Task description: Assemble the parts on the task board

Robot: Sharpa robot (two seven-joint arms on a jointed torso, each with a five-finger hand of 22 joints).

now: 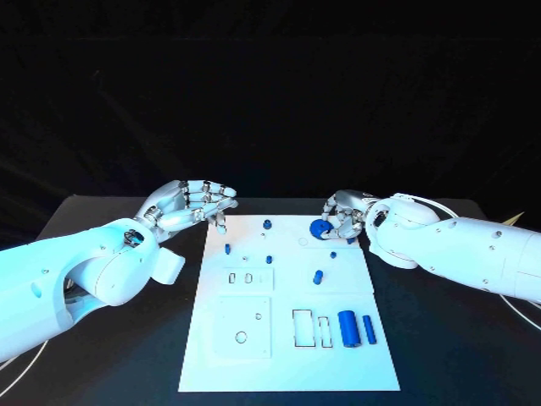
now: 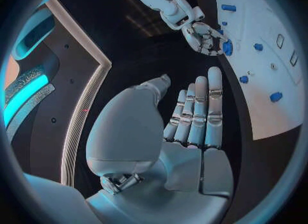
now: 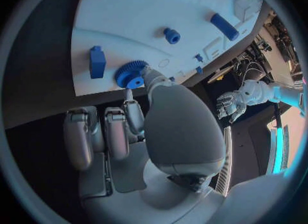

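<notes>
Pinching one blue gear [image 1: 320,228], right hand [image 1: 347,218]; left hand [image 1: 193,203] partly open, holding nothing.

1. A white task board [image 1: 290,355] lies lengthwise on a black table [image 1: 466,355].
2. The left hand [image 1: 193,205] hovers at the board's far left corner, fingers nearly straight.
3. The right hand [image 1: 344,218] holds a blue gear [image 1: 319,228] over the far right edge.
4. Two blue cylinders [image 1: 357,329] lie near the board's front right.

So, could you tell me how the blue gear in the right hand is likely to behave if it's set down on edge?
The blue gear looks round and thin, so on edge it would probably roll or topple flat. Its toothed rim should give the right hand decent grip. It looks like rigid plastic, likely light.
</notes>
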